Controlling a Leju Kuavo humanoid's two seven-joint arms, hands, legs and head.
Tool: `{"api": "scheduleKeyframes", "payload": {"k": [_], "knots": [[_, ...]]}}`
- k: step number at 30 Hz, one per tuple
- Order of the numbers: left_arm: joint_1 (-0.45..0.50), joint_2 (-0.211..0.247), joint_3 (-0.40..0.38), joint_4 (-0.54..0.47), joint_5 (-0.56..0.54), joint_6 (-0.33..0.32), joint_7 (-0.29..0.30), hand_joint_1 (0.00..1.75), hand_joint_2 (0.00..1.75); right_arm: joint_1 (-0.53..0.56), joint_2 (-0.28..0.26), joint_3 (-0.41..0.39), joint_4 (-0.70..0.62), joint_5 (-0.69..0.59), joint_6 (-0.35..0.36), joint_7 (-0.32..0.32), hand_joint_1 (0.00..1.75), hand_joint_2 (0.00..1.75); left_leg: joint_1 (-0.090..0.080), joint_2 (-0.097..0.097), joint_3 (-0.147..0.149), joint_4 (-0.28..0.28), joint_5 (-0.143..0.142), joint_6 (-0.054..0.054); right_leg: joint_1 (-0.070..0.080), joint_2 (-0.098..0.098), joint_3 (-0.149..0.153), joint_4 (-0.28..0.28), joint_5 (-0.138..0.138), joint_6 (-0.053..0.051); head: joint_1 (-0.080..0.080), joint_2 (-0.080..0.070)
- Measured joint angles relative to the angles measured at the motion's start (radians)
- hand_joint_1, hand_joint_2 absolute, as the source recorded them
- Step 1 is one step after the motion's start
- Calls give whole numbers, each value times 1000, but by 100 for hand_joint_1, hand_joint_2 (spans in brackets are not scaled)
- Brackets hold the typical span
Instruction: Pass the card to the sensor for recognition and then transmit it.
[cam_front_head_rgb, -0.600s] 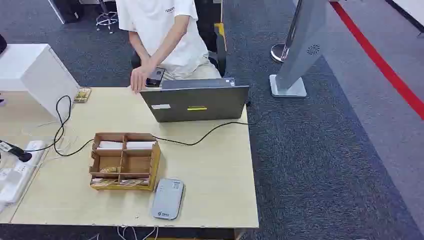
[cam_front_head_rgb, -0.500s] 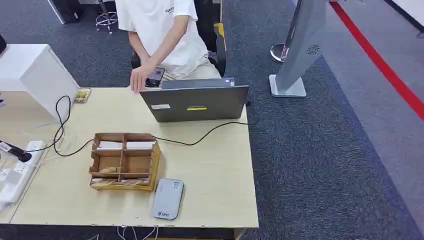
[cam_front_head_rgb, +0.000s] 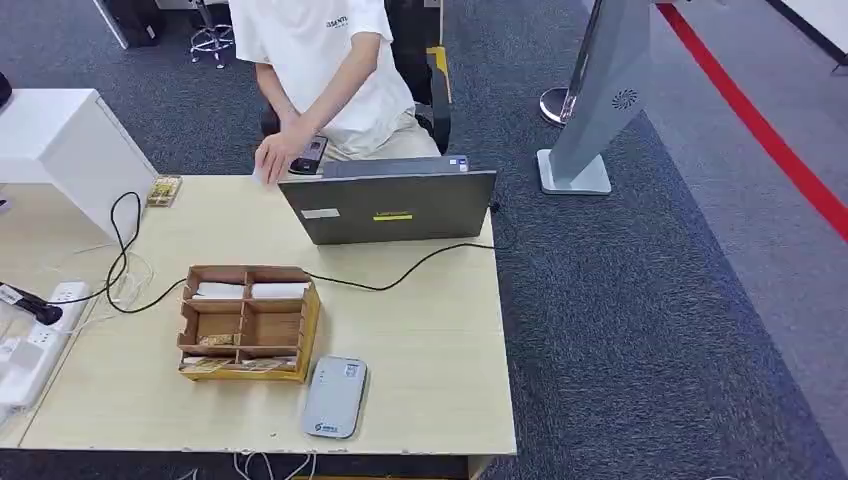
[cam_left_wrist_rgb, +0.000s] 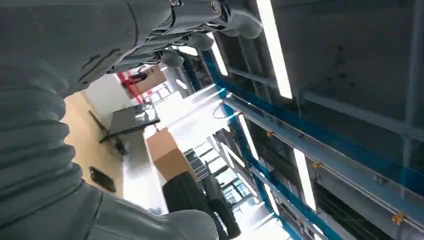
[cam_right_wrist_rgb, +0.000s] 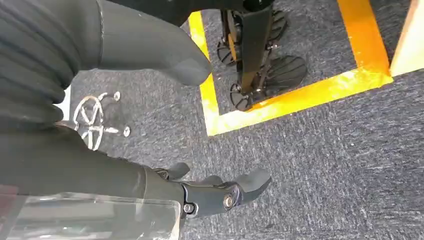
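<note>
While the person's hand (cam_front_head_rgb: 277, 158) drifted slightly along the tabletop's (cam_front_head_rgb: 430, 330) far edge, cards stayed in the box (cam_front_head_rgb: 247, 322) beside the sensor (cam_front_head_rgb: 336, 397) near its front edge; both robot hands, left hand (cam_left_wrist_rgb: 165, 35) and right hand (cam_right_wrist_rgb: 200, 192), hung open and empty, the task unstarted.

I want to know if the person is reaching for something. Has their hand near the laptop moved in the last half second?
Yes. The person's hand has shifted slightly left, away from the laptop, along the table's far edge.
</note>
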Motion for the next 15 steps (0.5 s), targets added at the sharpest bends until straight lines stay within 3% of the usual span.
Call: {"api": "scheduleKeyframes", "payload": {"k": [15], "knots": [[-250, 174, -228, 228, -302, -18, 185, 0, 175, -2, 0, 51, 3, 88, -4, 38, 0, 175, 0, 2, 0, 1, 0, 0, 0, 3, -1, 0, 1, 0, 0, 0]]}}
